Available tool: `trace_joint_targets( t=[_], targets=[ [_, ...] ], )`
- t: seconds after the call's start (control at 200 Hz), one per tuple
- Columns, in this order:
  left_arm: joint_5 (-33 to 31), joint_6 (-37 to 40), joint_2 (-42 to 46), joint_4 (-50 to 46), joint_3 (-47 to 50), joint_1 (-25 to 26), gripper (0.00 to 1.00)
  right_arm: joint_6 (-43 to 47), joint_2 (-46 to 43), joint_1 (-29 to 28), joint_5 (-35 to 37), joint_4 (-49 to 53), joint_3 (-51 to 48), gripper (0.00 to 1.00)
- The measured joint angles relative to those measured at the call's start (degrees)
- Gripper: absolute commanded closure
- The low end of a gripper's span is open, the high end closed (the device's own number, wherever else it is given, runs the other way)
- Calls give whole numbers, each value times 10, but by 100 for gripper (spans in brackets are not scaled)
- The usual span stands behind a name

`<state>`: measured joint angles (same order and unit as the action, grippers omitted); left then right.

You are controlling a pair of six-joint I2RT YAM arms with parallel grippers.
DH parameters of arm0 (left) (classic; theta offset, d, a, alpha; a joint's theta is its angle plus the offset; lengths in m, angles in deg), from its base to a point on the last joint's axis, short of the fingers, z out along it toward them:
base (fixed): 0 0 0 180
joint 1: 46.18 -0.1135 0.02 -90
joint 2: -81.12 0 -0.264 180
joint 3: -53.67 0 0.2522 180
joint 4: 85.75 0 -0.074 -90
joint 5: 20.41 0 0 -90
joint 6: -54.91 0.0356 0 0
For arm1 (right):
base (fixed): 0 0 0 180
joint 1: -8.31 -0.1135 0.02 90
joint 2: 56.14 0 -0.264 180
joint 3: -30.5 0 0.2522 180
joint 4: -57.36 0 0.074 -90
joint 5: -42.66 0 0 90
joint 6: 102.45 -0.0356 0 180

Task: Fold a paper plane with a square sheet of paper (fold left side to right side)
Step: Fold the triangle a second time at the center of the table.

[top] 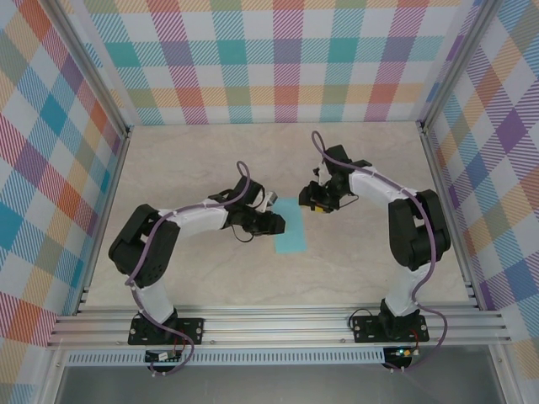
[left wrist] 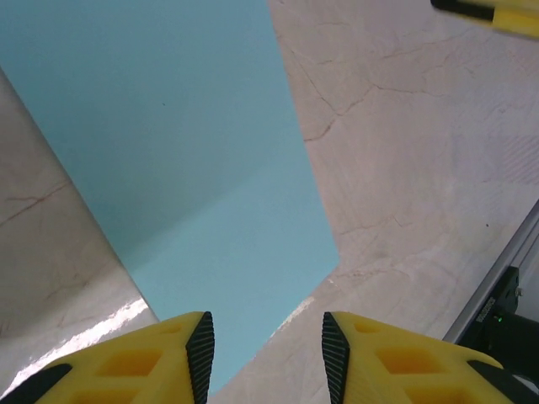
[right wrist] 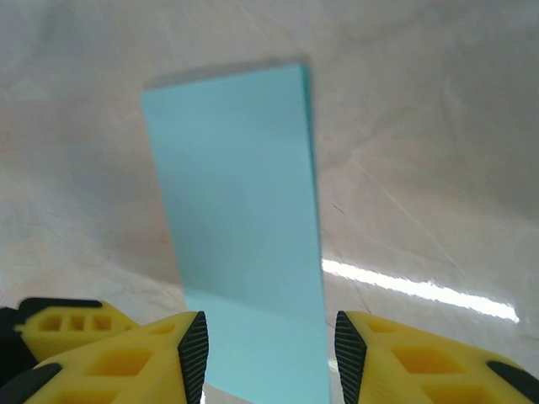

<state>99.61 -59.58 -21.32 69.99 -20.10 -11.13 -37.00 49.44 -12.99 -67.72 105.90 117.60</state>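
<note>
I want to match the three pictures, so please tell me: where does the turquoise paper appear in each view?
Top external: the turquoise paper lies at the picture centre.
Left wrist: the paper runs from upper left down to bottom centre.
Right wrist: the paper is a tall strip at centre.
Shared landmark: the beige marbled table under it.

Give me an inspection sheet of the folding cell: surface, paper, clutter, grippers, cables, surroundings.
Surface: table, beige with a marbled pattern.
Job's things: paper lies flat as a narrow rectangle, apparently folded in half.
Clutter: nothing seen.
Grippers: left gripper open, low over the paper's left edge; right gripper open, at its far end.
Cables: a purple cable runs along the left arm and another along the right; both are off the paper.
Surroundings: plaid walls on three sides, metal rail at the near edge.
</note>
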Motion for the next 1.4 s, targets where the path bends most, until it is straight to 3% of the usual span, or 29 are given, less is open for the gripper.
trace_joint_targets(
  t=[0.325,1.4],
  targets=[
    [-35,-9,-53,-4,-28,0,66,-2,0,-1,-25,-6,-50,49],
    [-66,-15,-50,2,-10,0,68,-7,50,-4,-100,-16,-50,49]
  ],
)
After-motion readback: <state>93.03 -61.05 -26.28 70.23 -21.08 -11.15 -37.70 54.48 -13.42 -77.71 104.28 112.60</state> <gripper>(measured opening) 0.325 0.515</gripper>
